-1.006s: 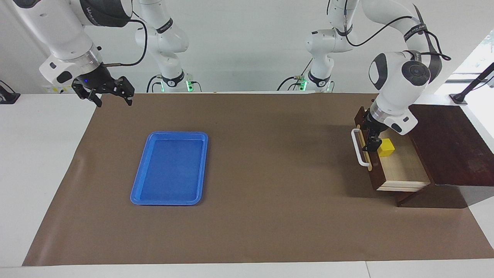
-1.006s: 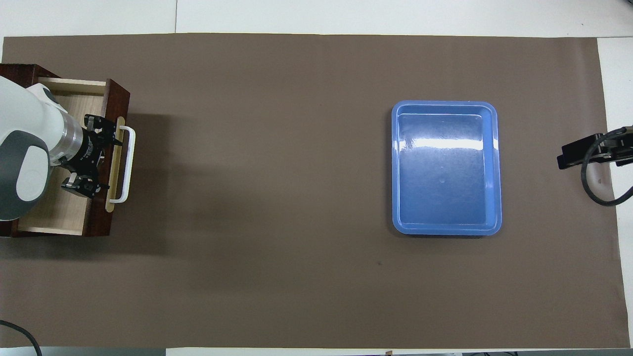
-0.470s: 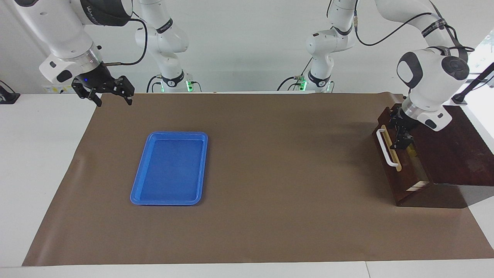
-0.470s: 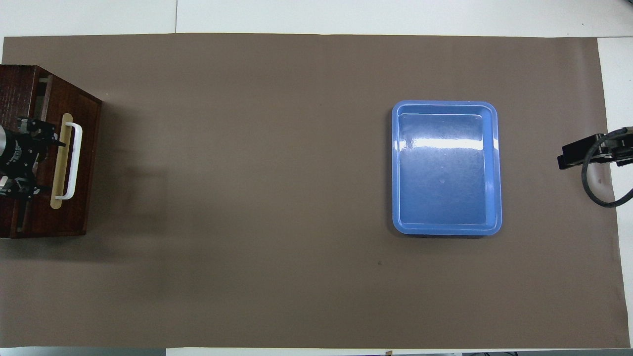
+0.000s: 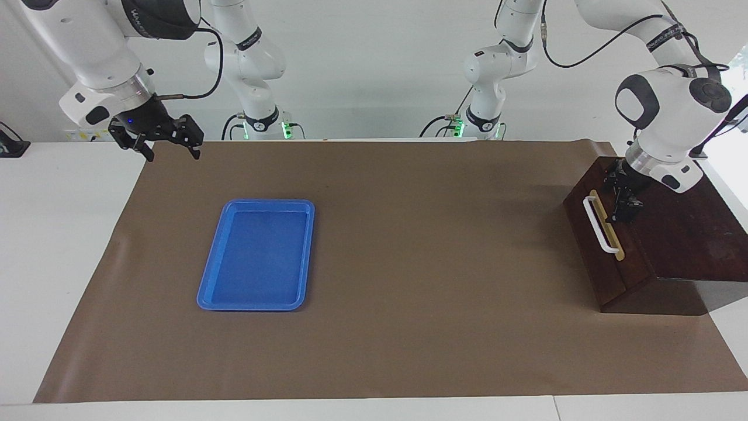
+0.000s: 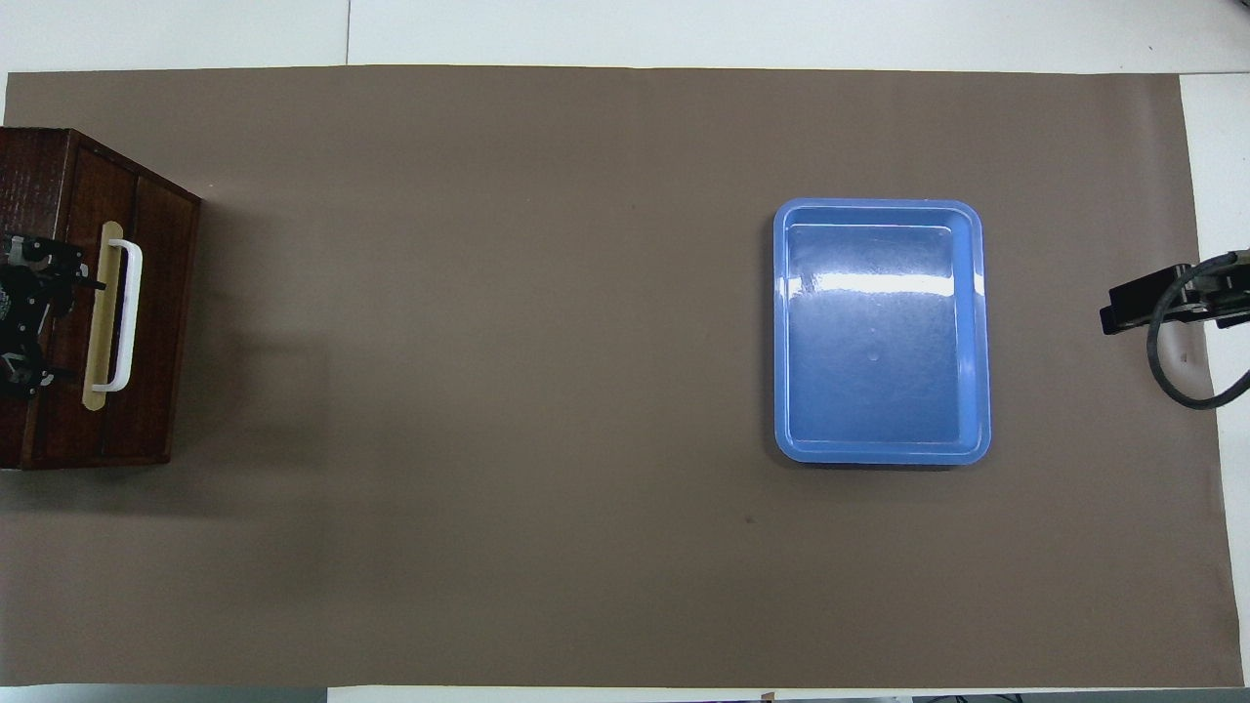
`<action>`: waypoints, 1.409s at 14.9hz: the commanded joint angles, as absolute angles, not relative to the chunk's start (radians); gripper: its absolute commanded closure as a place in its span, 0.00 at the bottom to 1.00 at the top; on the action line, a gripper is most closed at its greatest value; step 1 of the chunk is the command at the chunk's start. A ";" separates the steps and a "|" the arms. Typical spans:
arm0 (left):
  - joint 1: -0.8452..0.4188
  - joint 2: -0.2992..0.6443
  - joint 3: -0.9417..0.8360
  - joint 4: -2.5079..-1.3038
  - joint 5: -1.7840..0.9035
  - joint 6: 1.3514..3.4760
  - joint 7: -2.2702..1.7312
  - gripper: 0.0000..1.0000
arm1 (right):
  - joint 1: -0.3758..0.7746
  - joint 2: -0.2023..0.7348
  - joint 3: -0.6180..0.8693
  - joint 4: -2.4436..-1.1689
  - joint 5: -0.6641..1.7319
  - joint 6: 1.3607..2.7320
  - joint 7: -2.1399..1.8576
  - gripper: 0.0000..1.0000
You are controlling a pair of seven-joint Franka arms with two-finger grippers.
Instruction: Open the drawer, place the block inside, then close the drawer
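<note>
Facing view: I see my left gripper [image 5: 625, 202] over the shut drawer [image 5: 602, 234], jaws spread; right gripper [image 5: 169, 143] waits, jaws spread.

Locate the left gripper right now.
In the facing view the left gripper is at the left arm's end of the table, over the top of the box just above the drawer front, beside the handle.

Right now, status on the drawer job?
Left gripper over the box top beside the handle. Right gripper waiting, open. Drawer shut; block not visible. Nothing in the way.
</note>
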State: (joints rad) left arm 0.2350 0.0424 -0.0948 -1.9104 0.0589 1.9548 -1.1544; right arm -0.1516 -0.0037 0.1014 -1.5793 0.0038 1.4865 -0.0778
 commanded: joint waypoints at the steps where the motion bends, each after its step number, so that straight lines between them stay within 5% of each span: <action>1: 0.192 -0.044 -0.095 -1.917 0.078 1.898 -1.147 0.00 | -0.147 -0.018 0.100 -1.595 -0.023 1.489 -0.063 0.00; 9: -0.037 -0.141 -0.104 -1.844 0.022 1.776 -1.080 0.00 | -0.146 -0.020 0.100 -1.595 -0.023 1.493 -0.061 0.00; 21: -0.043 -0.137 -0.087 -1.803 0.006 1.773 -0.218 0.00 | -0.146 -0.020 0.101 -1.594 -0.023 1.493 -0.061 0.00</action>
State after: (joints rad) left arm -0.0398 -0.1447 -0.0868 -1.8358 0.0194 1.7907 -0.2643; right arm -0.1516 -0.0045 0.1013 -1.5793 0.0023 1.4867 -0.0778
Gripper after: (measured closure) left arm 0.000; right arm 0.000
